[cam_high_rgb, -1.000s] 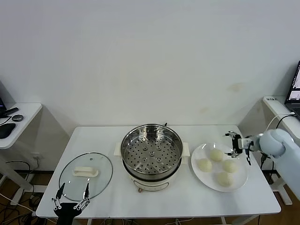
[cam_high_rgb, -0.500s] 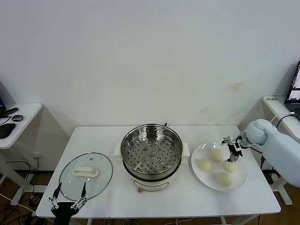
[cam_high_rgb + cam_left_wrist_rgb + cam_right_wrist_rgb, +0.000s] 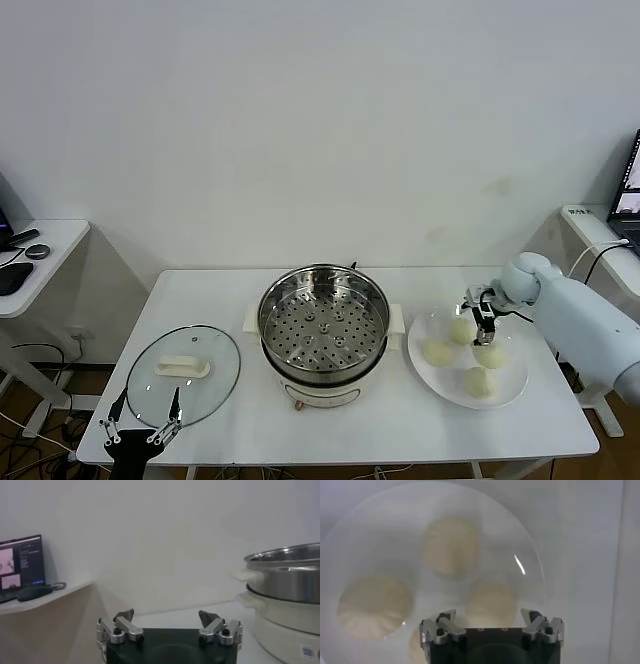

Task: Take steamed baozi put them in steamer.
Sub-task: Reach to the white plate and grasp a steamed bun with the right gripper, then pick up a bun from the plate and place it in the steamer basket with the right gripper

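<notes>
Four cream-white baozi lie on a white plate (image 3: pixel 515 386) at the table's right: one at the back (image 3: pixel 461 331), one left (image 3: pixel 437 352), one right (image 3: pixel 490 355), one front (image 3: pixel 479 381). The steel steamer (image 3: pixel 323 330) stands at the table's middle with its perforated tray bare. My right gripper (image 3: pixel 480 306) is open, hovering over the plate's back edge between the back and right baozi. In the right wrist view it (image 3: pixel 490 615) is open with one baozi (image 3: pixel 490 600) just ahead between the fingers, not touched. My left gripper (image 3: pixel 140 428) is open at the front left table edge.
A round glass lid (image 3: pixel 184 372) with a white handle lies at the table's front left, just beyond the left gripper. The steamer's wall (image 3: pixel 285 580) shows in the left wrist view. A side table (image 3: pixel 40 250) stands far left, a laptop (image 3: pixel 628 190) far right.
My right gripper has come down over the baozi. My left gripper has shifted slightly toward the front table edge.
</notes>
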Tool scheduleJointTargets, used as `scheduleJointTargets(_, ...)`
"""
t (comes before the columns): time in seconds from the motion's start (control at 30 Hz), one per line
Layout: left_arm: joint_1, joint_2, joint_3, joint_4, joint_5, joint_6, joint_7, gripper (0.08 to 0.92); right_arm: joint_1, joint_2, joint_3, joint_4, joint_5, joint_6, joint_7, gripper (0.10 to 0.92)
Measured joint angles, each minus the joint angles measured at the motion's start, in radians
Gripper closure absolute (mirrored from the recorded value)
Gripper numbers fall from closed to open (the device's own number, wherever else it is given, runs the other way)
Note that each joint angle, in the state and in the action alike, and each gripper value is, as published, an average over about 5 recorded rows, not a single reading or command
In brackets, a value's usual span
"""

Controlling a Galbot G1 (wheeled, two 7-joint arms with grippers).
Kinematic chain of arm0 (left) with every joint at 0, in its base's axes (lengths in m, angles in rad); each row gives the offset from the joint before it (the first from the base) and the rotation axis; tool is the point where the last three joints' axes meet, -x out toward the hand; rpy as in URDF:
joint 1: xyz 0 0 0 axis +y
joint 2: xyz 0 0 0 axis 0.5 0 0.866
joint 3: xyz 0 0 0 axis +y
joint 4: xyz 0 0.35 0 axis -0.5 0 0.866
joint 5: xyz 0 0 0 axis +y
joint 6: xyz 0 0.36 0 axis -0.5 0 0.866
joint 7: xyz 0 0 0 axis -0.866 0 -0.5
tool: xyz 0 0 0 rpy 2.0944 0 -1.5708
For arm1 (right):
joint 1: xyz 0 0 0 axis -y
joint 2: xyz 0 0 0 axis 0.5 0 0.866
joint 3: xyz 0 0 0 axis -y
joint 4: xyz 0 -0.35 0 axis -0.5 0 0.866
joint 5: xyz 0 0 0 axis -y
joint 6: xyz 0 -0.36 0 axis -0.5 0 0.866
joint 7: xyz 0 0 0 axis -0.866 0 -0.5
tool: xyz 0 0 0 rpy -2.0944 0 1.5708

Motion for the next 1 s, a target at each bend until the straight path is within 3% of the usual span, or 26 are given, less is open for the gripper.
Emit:
scheduleJointTargets(0.13, 0.002, -0.001, -0.005, 0.0, -0.001, -0.003, 0.0, 0.177, 0.002, 0.023, 0.001, -0.037, -0.016, -0.004, 0.007, 0.261)
scheduleJointTargets(0.57, 0.006, -0.001, -0.007, -0.001, 0.001, -0.007, 0.0, 0.177, 0.004, 0.058, -0.001, -0.086, -0.022, -0.022, 0.007, 0.555)
scheduleJointTargets(1.0, 0.001, 0.006, -0.001, -0.008, -0.004, -0.007, 0.003, 0.177, 0.082, -0.002, -0.08, -0.002, 0.064, -0.037, -0.022, 0.556)
